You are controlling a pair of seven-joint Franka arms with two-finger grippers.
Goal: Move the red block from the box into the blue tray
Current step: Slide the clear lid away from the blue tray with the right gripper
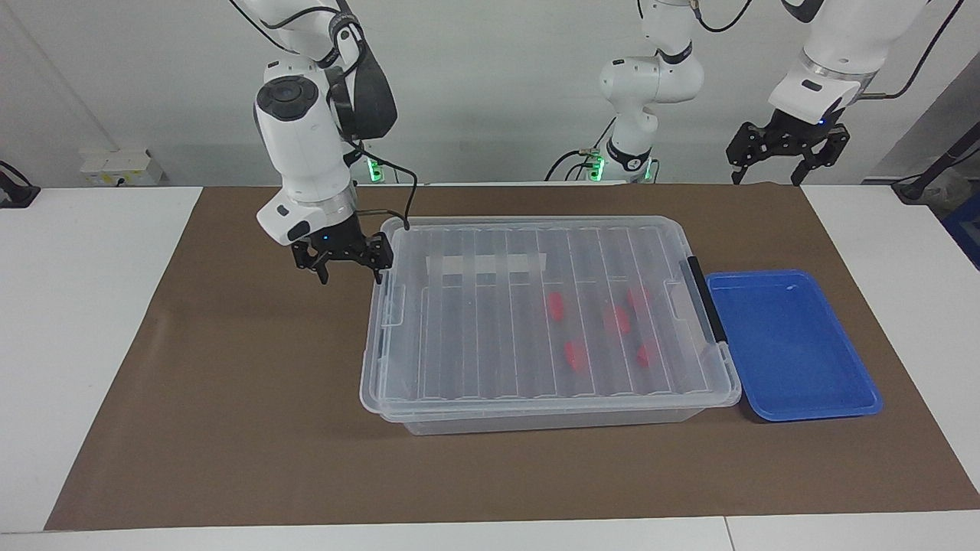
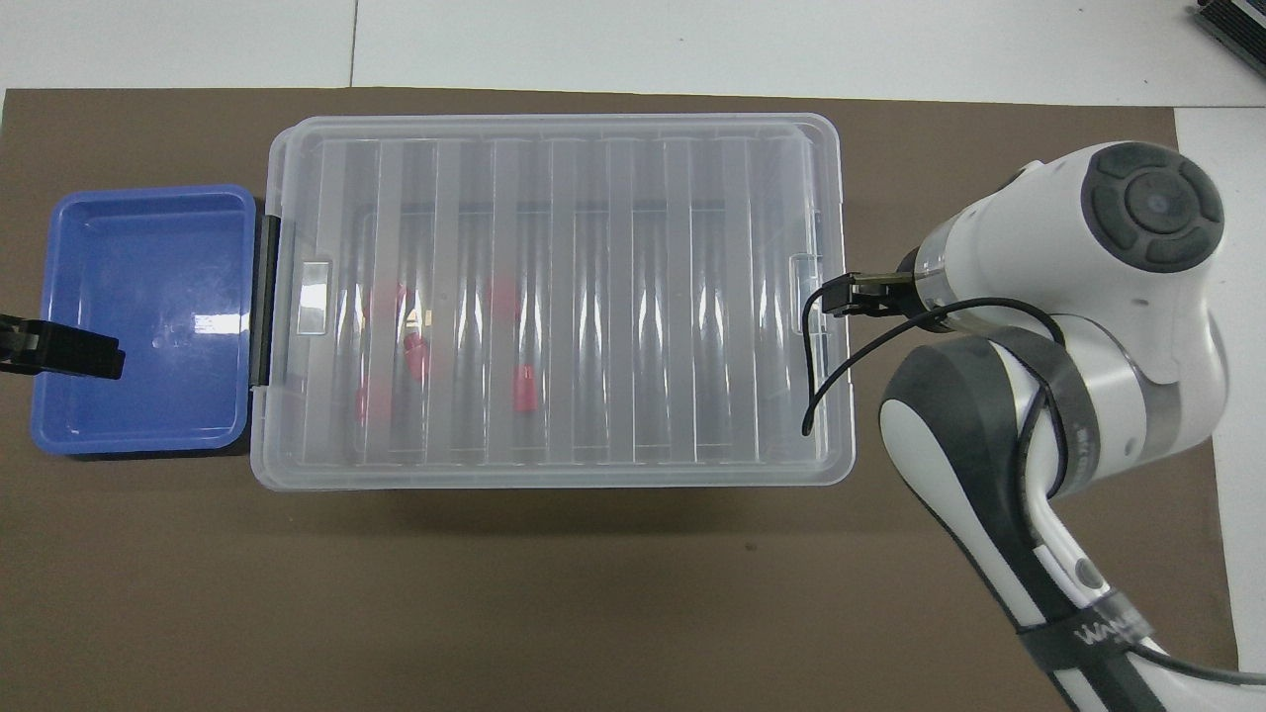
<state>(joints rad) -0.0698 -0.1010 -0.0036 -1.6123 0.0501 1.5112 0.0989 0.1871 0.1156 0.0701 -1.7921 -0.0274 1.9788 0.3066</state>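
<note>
White table [image 1: 92, 321], brown mat [image 1: 253, 428], pale wall [image 1: 490, 92]

Clear ribbed glossy plastic box [image 1: 536, 321], glossy blue plastic tray [image 1: 792, 344], matt brown mat [image 1: 230, 398]

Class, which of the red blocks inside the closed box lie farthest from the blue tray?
The two red blocks nearest the box's middle; the others cluster toward the blue tray.
</note>
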